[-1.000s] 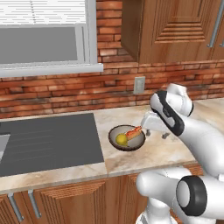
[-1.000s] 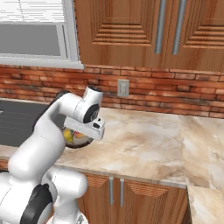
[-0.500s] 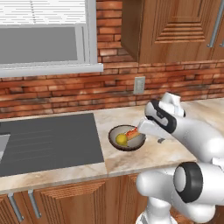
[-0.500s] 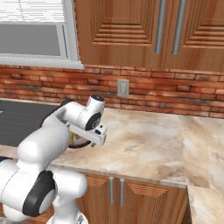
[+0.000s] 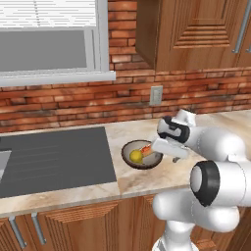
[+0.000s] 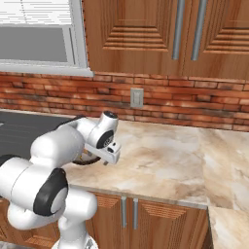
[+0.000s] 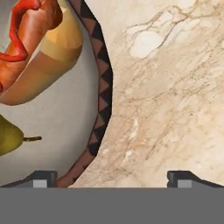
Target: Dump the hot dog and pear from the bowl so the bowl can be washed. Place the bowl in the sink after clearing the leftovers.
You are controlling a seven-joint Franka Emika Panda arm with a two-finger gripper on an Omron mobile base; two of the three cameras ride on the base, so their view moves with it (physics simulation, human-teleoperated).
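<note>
The bowl [image 5: 142,161] stands on the marble counter, just right of the dark ribbed surround [image 5: 54,157] of the sink [image 5: 2,165]. Inside it lie the yellow pear [image 5: 136,156] and the hot dog [image 5: 147,148]. My gripper [image 5: 172,156] hangs low at the bowl's right rim, open. In the hand view the patterned bowl rim [image 7: 103,83] runs down between the two fingertips: one fingertip [image 7: 43,178] is over the inside, the other over the counter. The hot dog [image 7: 39,48] and pear [image 7: 6,138] lie to the left. My arm covers most of the bowl [image 6: 87,161] in the right base view.
A brick wall with a wall socket [image 5: 156,95] runs behind the counter, with wooden cabinets [image 6: 160,36] above. Bare marble counter [image 6: 170,160] stretches to the right of the bowl. A window [image 5: 46,44] sits over the sink.
The hand has come down and a little left to the bowl's right rim. The bowl, pear and hot dog have not moved.
</note>
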